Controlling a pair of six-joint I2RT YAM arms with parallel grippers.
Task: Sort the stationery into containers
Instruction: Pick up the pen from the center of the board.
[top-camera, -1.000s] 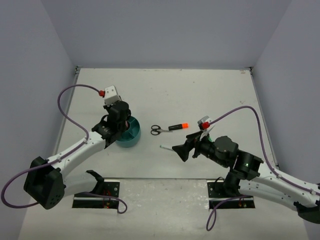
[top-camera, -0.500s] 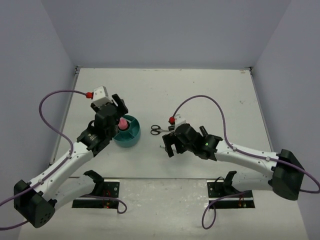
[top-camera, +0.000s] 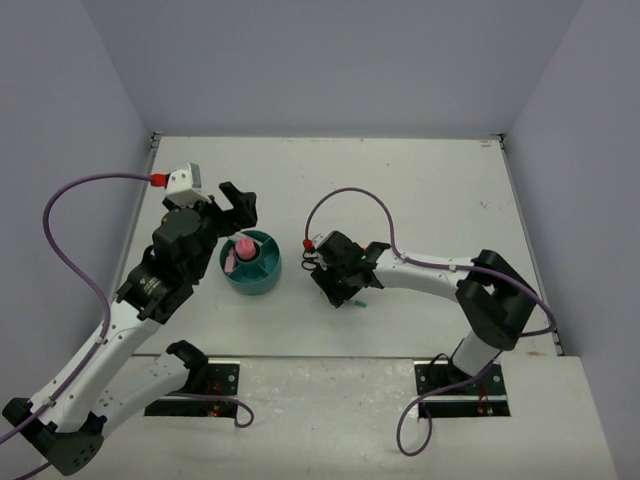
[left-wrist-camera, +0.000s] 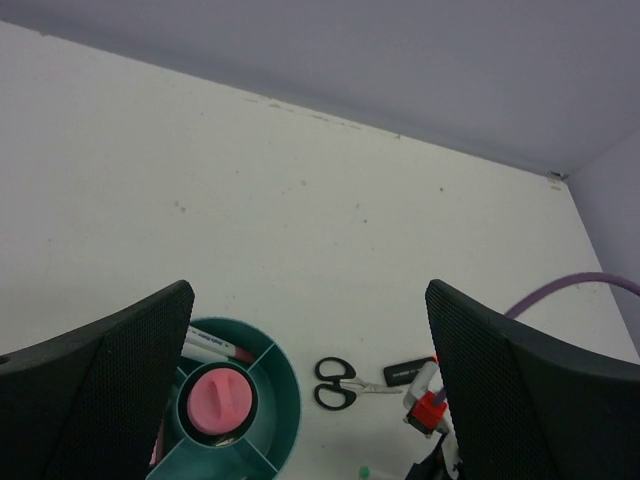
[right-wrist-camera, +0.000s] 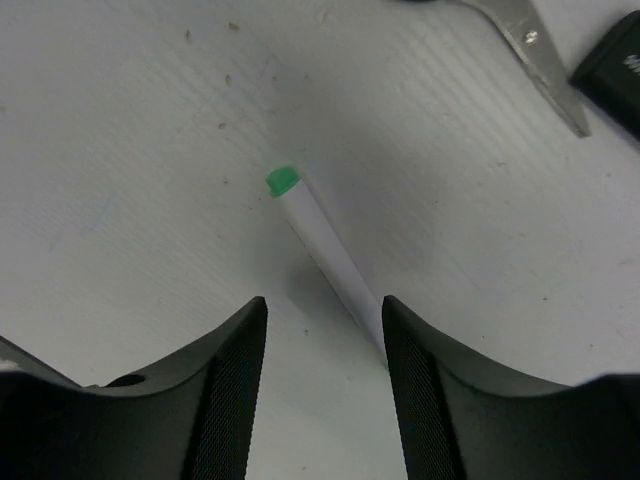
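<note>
White speckled table (top-camera: 400, 180), grey walls (top-camera: 330, 60); L pincer (left-wrist-camera: 308, 310) spread wide, R pincer (right-wrist-camera: 322, 325) part-spread astride white pen (right-wrist-camera: 320, 245).

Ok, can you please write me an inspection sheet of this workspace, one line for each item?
Surface: white table, a few small specks.
Job's things: teal organizer holds a pink tube in its middle cup and white pens in one compartment; scissors, a black highlighter and a green-tipped white pen lie on the table.
Clutter: nothing seen.
Grippers: left gripper open, empty, raised near the organizer; right gripper low, jaws apart on either side of the green-tipped pen.
Cables: a purple cable loops over each arm, clear of the things.
Surroundings: plain grey walls on three sides.
</note>
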